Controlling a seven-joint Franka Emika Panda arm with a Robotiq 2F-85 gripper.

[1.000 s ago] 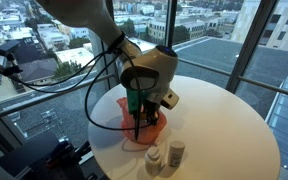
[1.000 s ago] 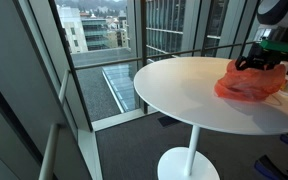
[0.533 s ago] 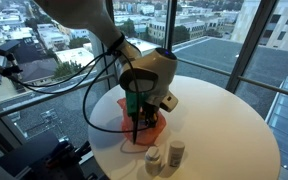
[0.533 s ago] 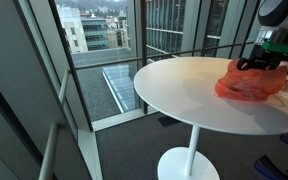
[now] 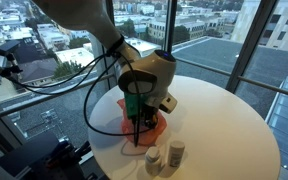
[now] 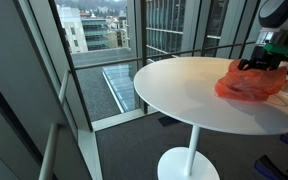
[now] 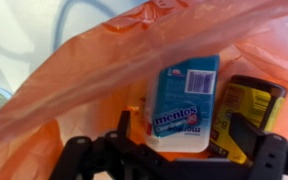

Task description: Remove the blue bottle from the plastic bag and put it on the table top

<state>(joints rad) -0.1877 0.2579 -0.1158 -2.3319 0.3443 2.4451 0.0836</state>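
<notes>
One view alone, the wrist, shows you the bottle (image 7: 182, 100). It lies inside the bag (image 7: 74, 90), light blue with a whitish label, and its lower end shows in full just above the gripper's dark frame. Just beside it sits a dark and yellow container (image 7: 246, 112), partly hidden by a finger.

In both exterior views the bag's orange plastic hides both of them. In an exterior view the arm covers much of the bag (image 5: 156, 122).

Your gripper (image 5: 137, 128) reaches down into the bag's mouth with its jaws spread wide. One finger stands on each side of the bottle with a gap at both, so it grips nothing.

You have one bottle, one bag, one container, two jars (image 5: 152, 158) (image 5: 175, 152) near the bag, and one table (image 5: 224, 130).
</notes>
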